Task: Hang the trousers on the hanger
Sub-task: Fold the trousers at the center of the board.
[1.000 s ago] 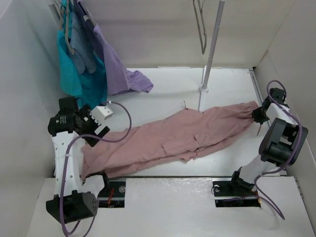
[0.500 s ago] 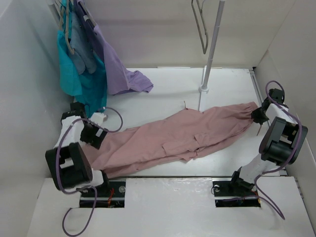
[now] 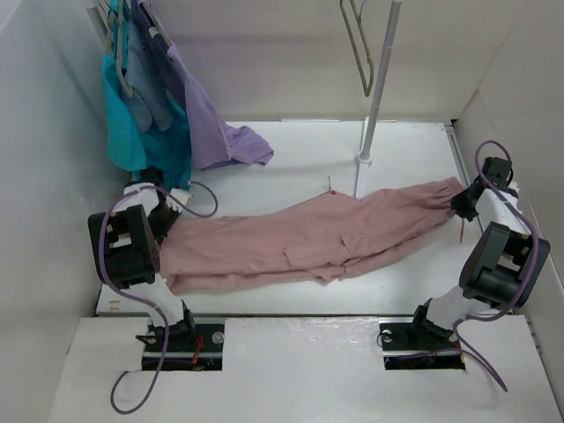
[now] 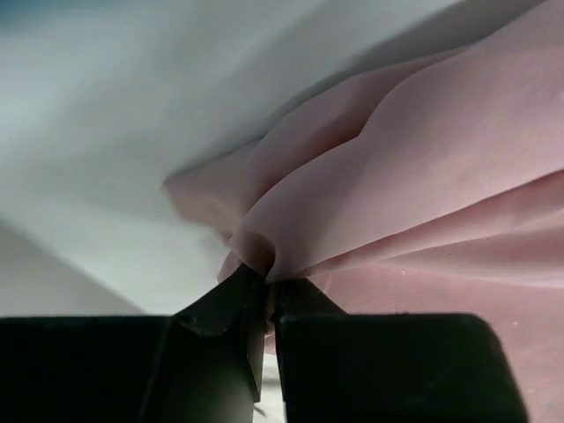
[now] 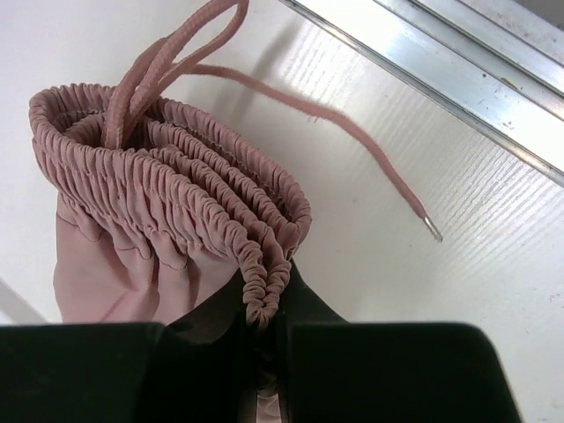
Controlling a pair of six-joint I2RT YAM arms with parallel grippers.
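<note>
The dusty-pink trousers (image 3: pixel 308 238) lie stretched across the table from left to right. My left gripper (image 3: pixel 166 222) is at their left end. In the left wrist view it (image 4: pixel 267 280) is shut on a pinched fold of the pink cloth (image 4: pixel 423 176). My right gripper (image 3: pixel 462 205) is at the right end. In the right wrist view it (image 5: pixel 267 313) is shut on the gathered elastic waistband (image 5: pixel 141 203), with the drawstring (image 5: pixel 352 139) trailing on the table. The bare grey hanger (image 3: pixel 365 88) hangs at the top centre, well above the trousers.
A thin upright pole (image 3: pixel 377 79) stands on a round base (image 3: pixel 363 159) behind the trousers, just right of the hanger. At the back left hang teal (image 3: pixel 123 132), blue-grey (image 3: pixel 150 88) and lavender (image 3: pixel 211 123) clothes. White walls close in on both sides.
My left arm swung down onto the leg end and its gripper went from open to shut on the cloth. That end has been drawn back, so the trousers lie straighter. The right arm barely moved.
</note>
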